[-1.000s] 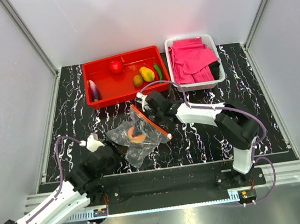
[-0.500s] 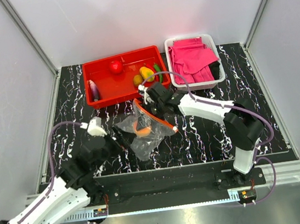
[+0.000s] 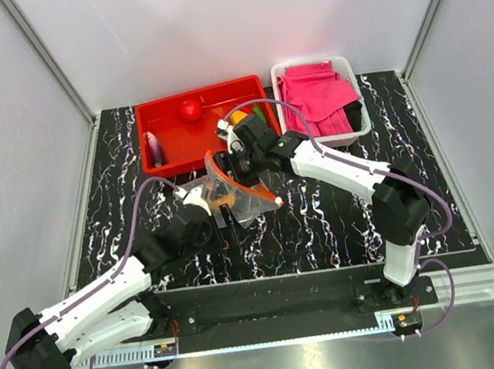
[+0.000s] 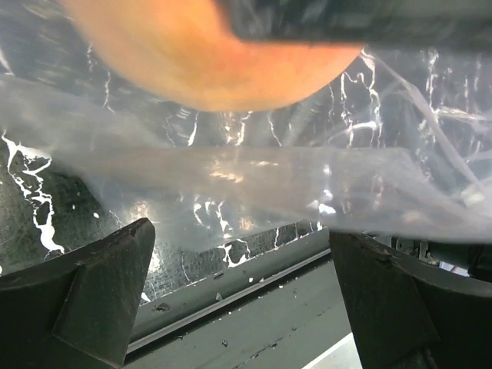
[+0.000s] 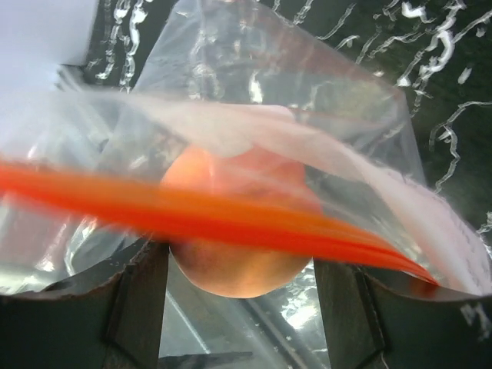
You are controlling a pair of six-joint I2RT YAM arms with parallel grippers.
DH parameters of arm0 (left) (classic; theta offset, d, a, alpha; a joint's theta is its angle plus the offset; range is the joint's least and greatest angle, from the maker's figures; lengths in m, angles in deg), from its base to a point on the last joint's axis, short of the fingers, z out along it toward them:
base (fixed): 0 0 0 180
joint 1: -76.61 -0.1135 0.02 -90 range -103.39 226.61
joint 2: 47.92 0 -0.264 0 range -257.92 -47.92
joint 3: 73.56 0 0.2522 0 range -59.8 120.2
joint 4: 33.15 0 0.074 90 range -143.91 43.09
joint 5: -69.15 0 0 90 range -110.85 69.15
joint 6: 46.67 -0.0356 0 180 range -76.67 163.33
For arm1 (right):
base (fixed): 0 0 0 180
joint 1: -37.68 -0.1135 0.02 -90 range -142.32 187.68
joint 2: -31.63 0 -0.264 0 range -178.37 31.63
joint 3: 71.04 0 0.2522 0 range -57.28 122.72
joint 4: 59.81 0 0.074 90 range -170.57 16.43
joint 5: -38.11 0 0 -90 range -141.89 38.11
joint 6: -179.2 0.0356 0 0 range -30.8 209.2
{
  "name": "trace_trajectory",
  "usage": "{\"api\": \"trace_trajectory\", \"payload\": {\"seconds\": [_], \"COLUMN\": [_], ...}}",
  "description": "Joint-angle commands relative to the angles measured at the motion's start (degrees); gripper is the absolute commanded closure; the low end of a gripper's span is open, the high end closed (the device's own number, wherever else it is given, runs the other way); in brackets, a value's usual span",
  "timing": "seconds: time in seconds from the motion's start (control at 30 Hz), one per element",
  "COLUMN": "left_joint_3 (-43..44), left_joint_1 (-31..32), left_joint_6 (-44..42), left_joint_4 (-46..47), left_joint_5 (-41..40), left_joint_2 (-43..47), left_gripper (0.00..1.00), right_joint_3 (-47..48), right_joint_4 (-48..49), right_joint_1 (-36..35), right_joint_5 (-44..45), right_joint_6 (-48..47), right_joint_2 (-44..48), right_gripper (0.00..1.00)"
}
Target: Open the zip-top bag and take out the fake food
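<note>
Clear crinkly zip-top bag (image 3: pixel 239 195) hung over the black marbled desk (image 3: pixel 342 217), orange plastic fruit (image 5: pixel 231 269) inside; left end effector (image 4: pixel 240 234) spread beneath it; right end effector (image 5: pixel 240 257) at the red-orange zip strip (image 5: pixel 231 219), closure indeterminable.

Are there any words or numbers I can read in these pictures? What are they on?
No text can be read in any view.
zip-top bag, red tray, white basket: no print shows.
small stickers on the front rail: too small to read.
</note>
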Motion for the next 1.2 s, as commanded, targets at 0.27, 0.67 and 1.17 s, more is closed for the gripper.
{"api": "trace_trajectory", "payload": {"seconds": [0.27, 0.67, 1.17], "left_joint_3": [0.69, -3.52, -2.84], "left_joint_1": [0.18, -3.16, -5.09], "left_joint_6": [1.95, 11.79, 2.4], "left_joint_4": [-0.19, -6.87, -7.75], "left_joint_5": [-14.22, -24.79, -13.72], "left_joint_2": [-5.51, 4.14, 22.61], "left_gripper": [0.18, 0.77, 0.01], "right_joint_3": [-2.74, -8.64, -8.19], "right_joint_4": [5.55, -4.44, -8.08], "right_joint_1": [1.31, 1.31, 1.4], "right_joint_5": [-13.74, 3.11, 7.11], "right_joint_6": [6.51, -3.49, -10.54], "right_joint_2": [1.54, 7.08, 7.96], "right_gripper": [1.0, 1.0, 1.0]}}
